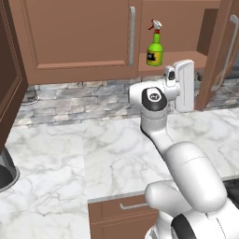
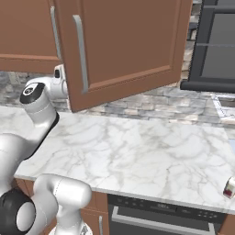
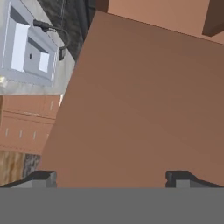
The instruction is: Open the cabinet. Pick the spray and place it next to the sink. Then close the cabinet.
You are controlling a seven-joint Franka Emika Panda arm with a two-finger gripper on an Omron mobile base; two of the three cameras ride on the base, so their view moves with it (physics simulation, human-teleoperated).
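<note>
Jaws spread wide and holding nothing, the two dark fingertips (image 3: 43, 177) stand far apart before a broad brown wooden panel. Above the arm, the brown wooden wall cabinet (image 1: 74, 37) has its right door (image 1: 224, 51) swung out, long silver bar handle showing. Inside, the small green spray bottle (image 1: 155, 46) with white trigger nozzle stands upright on the cabinet shelf, above the white marble worktop (image 1: 107, 154). The pale rectangular sink (image 3: 28, 50) with dark curved faucet appears in the hand view, well apart from the bottle.

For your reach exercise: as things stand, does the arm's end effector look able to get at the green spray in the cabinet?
Probably yes: the cabinet door is swung open, the spray stands exposed on its shelf, and the end effector is open, close below.
</note>
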